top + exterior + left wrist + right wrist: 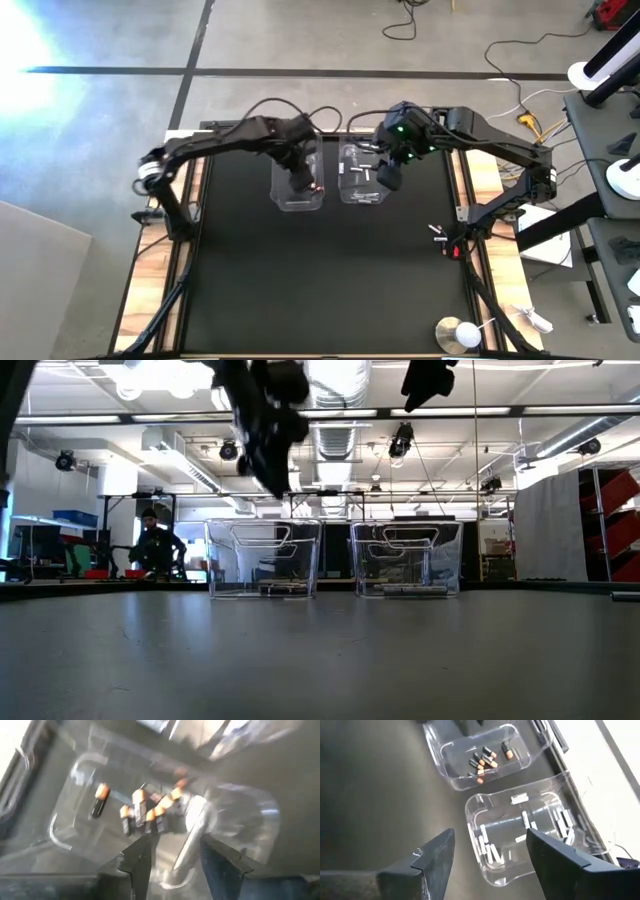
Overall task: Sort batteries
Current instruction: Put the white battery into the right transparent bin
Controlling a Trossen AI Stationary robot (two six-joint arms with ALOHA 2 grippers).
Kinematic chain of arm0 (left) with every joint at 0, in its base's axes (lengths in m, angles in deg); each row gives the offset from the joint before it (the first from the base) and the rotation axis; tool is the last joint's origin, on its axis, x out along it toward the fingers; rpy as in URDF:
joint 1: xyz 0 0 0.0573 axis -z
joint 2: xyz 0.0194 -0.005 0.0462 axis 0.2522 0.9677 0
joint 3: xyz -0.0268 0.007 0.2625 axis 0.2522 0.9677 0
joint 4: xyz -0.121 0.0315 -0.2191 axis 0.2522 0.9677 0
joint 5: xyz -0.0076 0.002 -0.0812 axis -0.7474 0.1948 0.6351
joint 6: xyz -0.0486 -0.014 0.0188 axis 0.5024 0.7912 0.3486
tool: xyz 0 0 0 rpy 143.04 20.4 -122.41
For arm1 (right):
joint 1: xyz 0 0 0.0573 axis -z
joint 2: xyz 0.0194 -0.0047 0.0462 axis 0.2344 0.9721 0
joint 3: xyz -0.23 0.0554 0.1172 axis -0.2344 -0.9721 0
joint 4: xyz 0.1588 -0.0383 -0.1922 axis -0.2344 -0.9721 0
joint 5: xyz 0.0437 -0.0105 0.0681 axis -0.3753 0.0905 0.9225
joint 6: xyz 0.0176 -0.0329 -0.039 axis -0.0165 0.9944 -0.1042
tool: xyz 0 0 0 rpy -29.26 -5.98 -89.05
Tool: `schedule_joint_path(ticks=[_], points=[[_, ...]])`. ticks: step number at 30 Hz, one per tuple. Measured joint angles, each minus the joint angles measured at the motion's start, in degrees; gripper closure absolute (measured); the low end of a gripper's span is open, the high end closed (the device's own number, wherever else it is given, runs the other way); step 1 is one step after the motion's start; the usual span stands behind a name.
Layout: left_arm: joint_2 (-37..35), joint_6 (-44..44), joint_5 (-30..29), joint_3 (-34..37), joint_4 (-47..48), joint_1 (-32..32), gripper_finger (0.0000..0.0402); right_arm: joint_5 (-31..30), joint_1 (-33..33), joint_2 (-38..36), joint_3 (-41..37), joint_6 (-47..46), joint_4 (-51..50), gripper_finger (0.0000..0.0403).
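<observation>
on the black counter [320,270] two clear tubs sit side by side at the far edge, the left tub [297,180] holding dark orange-tipped batteries [142,812] under the left gripper [172,862], fingers released, the right tub [520,835] holding white batteries [487,847] under the right gripper [490,855], fingers spread, empty.

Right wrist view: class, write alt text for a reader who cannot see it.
The open right gripper hovers above two clear tubs on a dark table: the nearer tub holds white batteries, the farther tub dark batteries with orange ends.
</observation>
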Motion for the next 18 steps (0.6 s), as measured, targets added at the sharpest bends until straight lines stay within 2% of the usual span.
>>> schedule_joint_path(ticks=[6, 14, 18], points=[[-10.5, 3.7, -0.2, 2.0, -7.3, 6.3, 0.0226, 0.0, 0.0, 0.0, 0.0, -1.6, 3.2, 0.017], [-23.7, 10.8, -0.6, 14.0, -33.2, 20.4, 0.0214, 0.8, -0.2, 0.0, 0.0, -2.8, 8.6, 0.0158], [-27.7, 12.6, -4.3, 19.5, -42.8, 25.6, 0.0218, 1.2, -0.2, 0.0, 0.0, 0.2, 8.3, 0.0148]])
